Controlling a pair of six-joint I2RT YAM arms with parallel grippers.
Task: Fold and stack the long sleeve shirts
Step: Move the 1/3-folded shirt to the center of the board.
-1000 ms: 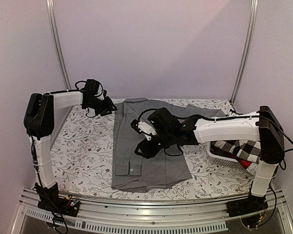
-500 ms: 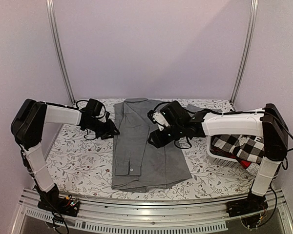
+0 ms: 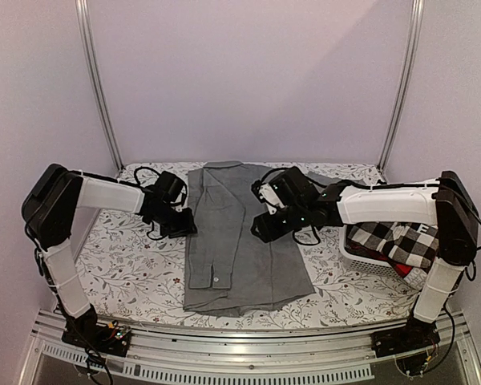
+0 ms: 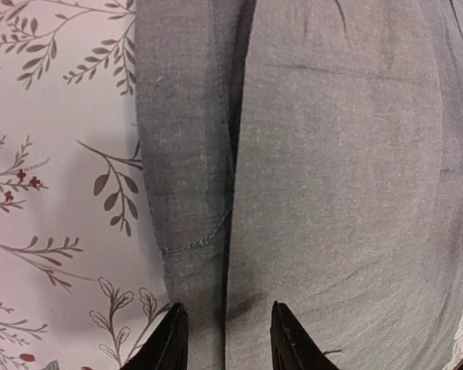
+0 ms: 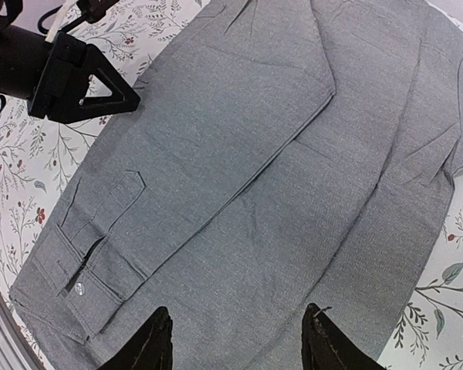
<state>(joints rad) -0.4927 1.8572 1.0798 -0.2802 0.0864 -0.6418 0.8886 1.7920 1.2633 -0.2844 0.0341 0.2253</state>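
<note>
Two grippers attend to one garment here. The grey shirt (image 3: 232, 241) lies flat in the middle of the table (image 3: 128, 265), collar toward the far edge and hem toward the near edge. Only its left sleeve is turned in, so a buttoned cuff (image 5: 77, 289) rests on top near the hem. Your left gripper (image 3: 183, 224) sits low at the shirt's left long edge, its fingers (image 4: 174, 343) parted astride the folded border with nothing pinched between them. I judge it is placed there to take that edge. Your right gripper (image 5: 238, 339) hovers over the shirt's right half, nearer the collar, its fingers partly open and empty. It is probably lined up as the matching hold, so that a crosswise fold comes out even. The black-and-white checked shirt (image 3: 389, 241), with a scrap of red cloth (image 3: 402, 269) under it, lies bundled in the white basket (image 3: 354, 255) at the table's right edge, apart from the grey one, which leaves you room to fold.
</note>
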